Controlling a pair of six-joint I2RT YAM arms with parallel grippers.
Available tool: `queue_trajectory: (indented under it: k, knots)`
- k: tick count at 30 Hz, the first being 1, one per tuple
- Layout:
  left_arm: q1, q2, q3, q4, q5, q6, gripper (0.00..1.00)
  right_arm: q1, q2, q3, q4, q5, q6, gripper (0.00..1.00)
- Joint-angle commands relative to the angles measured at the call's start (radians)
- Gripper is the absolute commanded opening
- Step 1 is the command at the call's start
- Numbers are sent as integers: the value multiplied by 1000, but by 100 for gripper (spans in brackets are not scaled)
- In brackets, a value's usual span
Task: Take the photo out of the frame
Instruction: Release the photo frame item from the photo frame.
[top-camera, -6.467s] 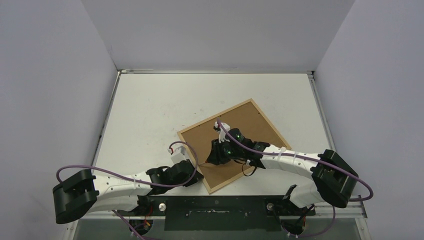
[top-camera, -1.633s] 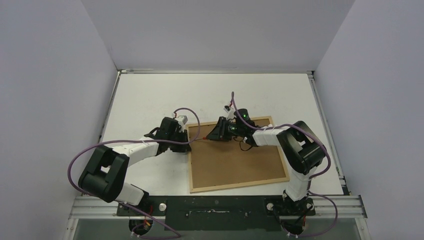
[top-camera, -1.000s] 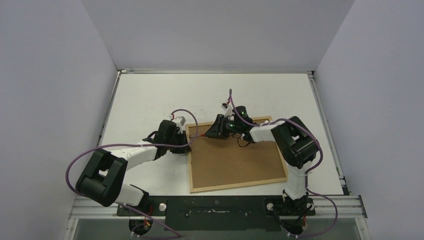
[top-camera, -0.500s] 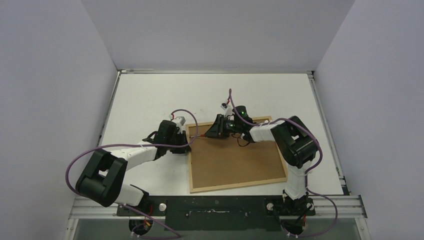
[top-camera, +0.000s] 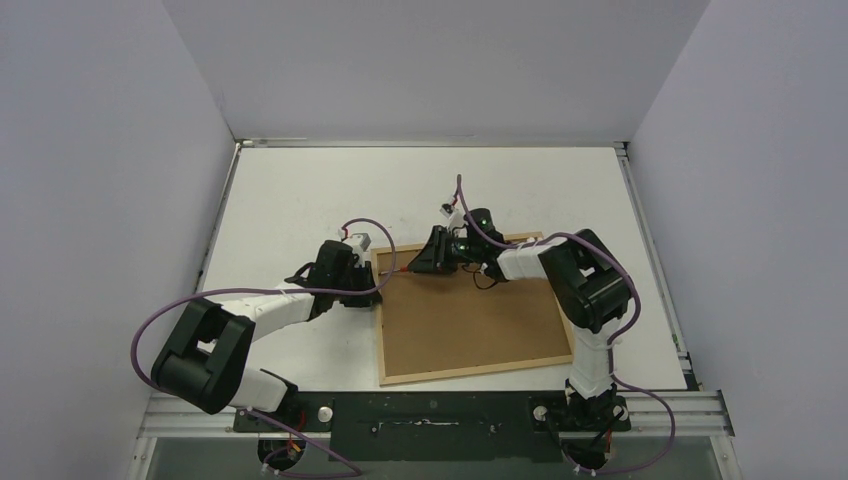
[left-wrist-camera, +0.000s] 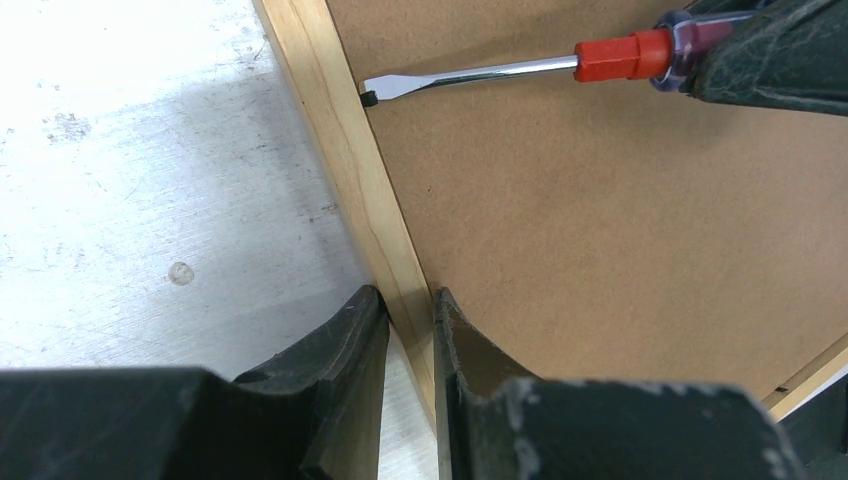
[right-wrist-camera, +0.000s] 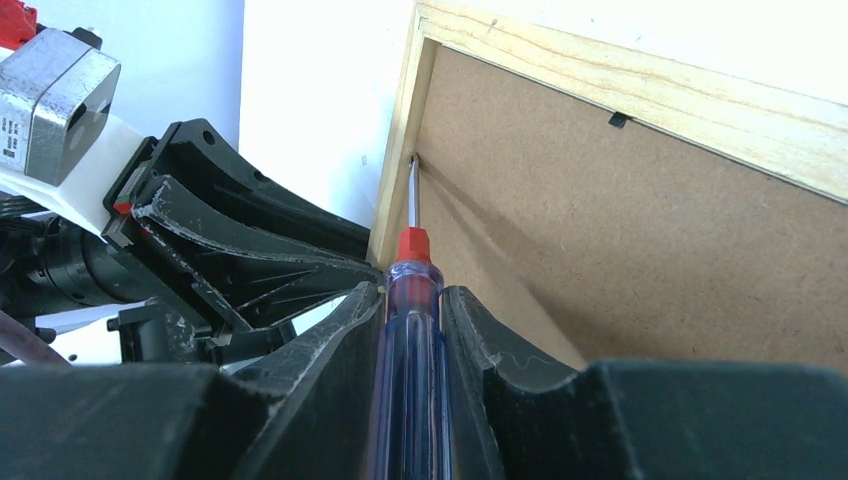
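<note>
The frame, thin light wood, lies face down on the table with its brown backing panel up. The photo is hidden under that panel. My left gripper is shut on the frame's left rail, one finger outside it and one on the panel. My right gripper is shut on a screwdriver with a blue see-through handle and a red collar. Its flat tip touches a small black tab at the inner edge of that same rail, near the far left corner.
Another black tab sits on the far rail. White table spreads left of and behind the frame, closed in by grey walls. The two arms meet at the frame's far left corner, wrists close together.
Since the oldest frame the frame has turned from diagonal to nearly square with the table, and both grippers have come to its far left corner. Over the last second nothing visibly moves.
</note>
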Motion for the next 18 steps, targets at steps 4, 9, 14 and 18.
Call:
queue_trajectory:
  k: [4,9,14,18]
  knots:
    - [-4,-4,-28,-10,7,28,0,45,23,70,-19,23,-50,0]
    - [-4,-19,-36,25,5,27,0,68,3,110,-139,71,-119,0]
    - [-3,-21,-44,37,3,19,0,111,-26,163,-278,145,-202,0]
    - [-4,-27,-50,45,3,14,0,158,-37,217,-355,213,-231,0]
